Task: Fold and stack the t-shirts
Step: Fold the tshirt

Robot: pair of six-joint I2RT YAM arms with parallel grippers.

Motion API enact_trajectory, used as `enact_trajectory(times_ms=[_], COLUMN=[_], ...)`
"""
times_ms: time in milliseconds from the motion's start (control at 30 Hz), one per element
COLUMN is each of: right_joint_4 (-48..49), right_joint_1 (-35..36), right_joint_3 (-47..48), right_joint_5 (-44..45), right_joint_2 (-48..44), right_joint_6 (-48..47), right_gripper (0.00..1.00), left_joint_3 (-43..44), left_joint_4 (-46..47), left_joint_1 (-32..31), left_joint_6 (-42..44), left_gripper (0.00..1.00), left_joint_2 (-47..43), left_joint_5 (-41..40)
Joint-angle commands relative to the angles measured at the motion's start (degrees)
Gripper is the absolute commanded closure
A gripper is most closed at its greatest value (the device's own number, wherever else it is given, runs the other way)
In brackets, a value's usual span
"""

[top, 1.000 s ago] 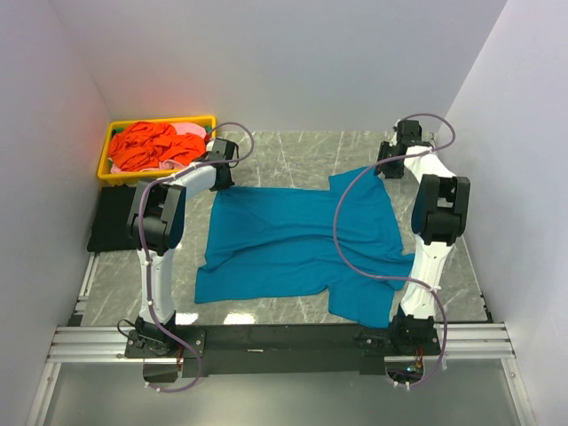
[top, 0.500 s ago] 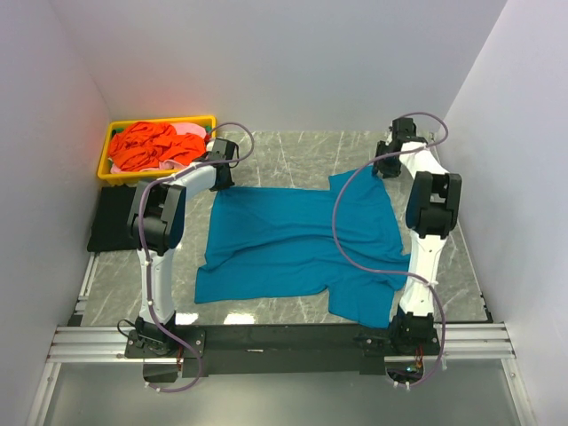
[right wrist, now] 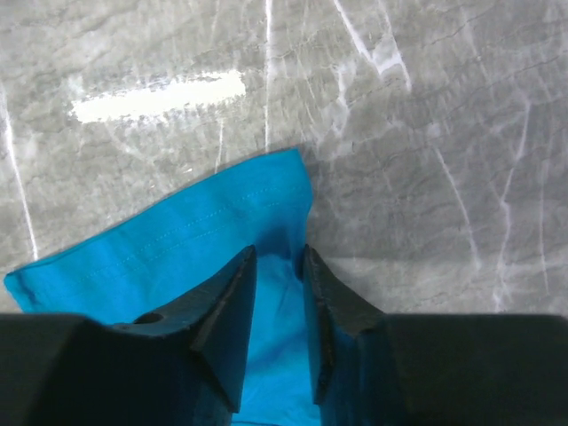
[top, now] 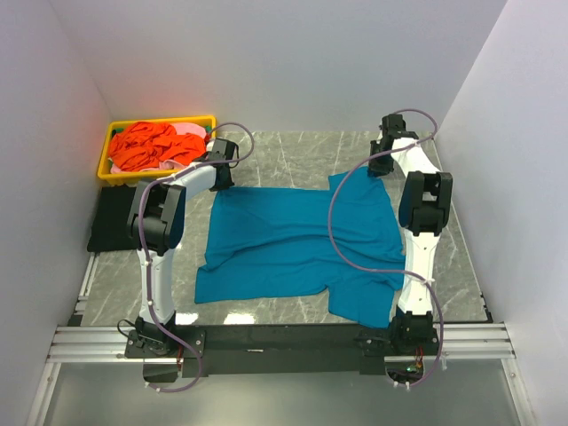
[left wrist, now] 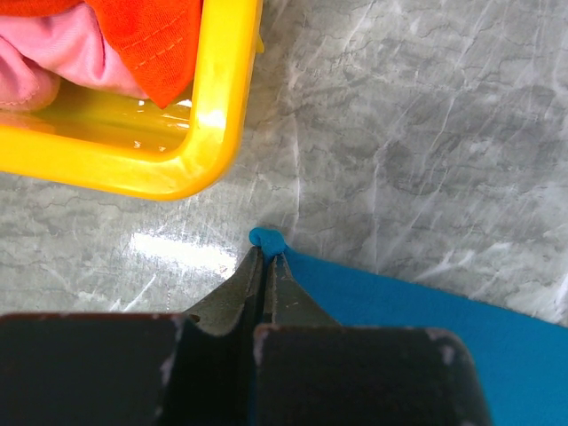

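A large teal-blue t-shirt (top: 297, 240) lies spread and partly wrinkled on the marble table. My left gripper (top: 216, 185) is at its far left corner, and in the left wrist view the gripper (left wrist: 266, 253) is shut on that corner of the shirt (left wrist: 399, 311). My right gripper (top: 380, 165) is at the far right corner. In the right wrist view it (right wrist: 277, 253) stands slightly open, its fingers astride the hem of the shirt (right wrist: 177, 248), which lies flat. Orange-red shirts (top: 153, 146) and a pink one (top: 188, 130) fill the tray. A black shirt (top: 111, 222) lies flat at the left.
The yellow plastic tray (top: 108, 151) stands at the far left corner; its rim (left wrist: 213, 106) is close beyond my left fingers, holding orange-red (left wrist: 151, 35) and pink cloth (left wrist: 53, 53). White walls enclose the table on three sides. A metal rail runs along the near edge.
The right arm has swung slightly left and down, over the shirt's far right corner. The left arm and the shirt have hardly moved.
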Motion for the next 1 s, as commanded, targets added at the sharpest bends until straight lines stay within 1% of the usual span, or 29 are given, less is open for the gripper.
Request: enact_trajectory(times_ms=[0,33,133,200,233,367,467,600,700,800,967], right_joint_4=[-3.7,-3.8,-2.3,-1.6,-1.6,-2.1,3.5,9.4,13.4,16.4,21.1], right_joint_1=[0.1,0.2,0.1,0.1,0.1,0.1,0.1,-0.2,-0.6,-0.9,-1.0], right_joint_3=[2.8,2.4,0.7,0.5,0.8,1.4,-2.2,-5.1,-4.8,-2.5,1.2], right_joint_5=[1.3,1.4,1.3,1.3,1.0,0.9,1.4,3.7,6.5,8.0,8.7], right_joint_2=[2.4,2.3,1.1,0.7,0.8,1.1,-2.5,-10.4,-14.8,-17.5,-19.4], right_joint_6=[-0.1,0.1,0.0,-0.1,-0.1,-0.2,0.5,2.6,3.5,2.9,-1.5], right_gripper=[0.69,0.78,0.91,0.95,1.0,1.0,1.0,1.0,1.0,1.0,1.0], left_joint_3=[-0.8,-0.8,-0.8,-0.9,-0.8,-0.5,0.5,3.7,7.6,12.4,17.7], left_joint_4=[-3.6,-3.6,-3.6,-3.6,-3.6,-3.6,-3.7,-4.4,-4.8,-5.5,-3.8], left_joint_1=[0.0,0.0,0.0,0.0,0.0,0.1,0.3,1.8,2.4,3.0,3.9], left_joint_6=[1.2,1.2,1.2,1.2,1.2,1.2,1.2,1.0,1.2,1.5,2.1], left_gripper=[0.99,0.99,0.99,0.99,0.99,0.99,0.99,0.99,0.99,0.99,0.99], left_joint_2=[-1.4,-1.4,-1.4,-1.4,-1.4,-1.6,-2.5,-4.5,-5.8,-6.0,-6.3], left_joint_5=[-0.6,-0.6,-0.4,-0.4,-0.5,-0.4,-0.7,0.1,0.7,0.7,1.1])
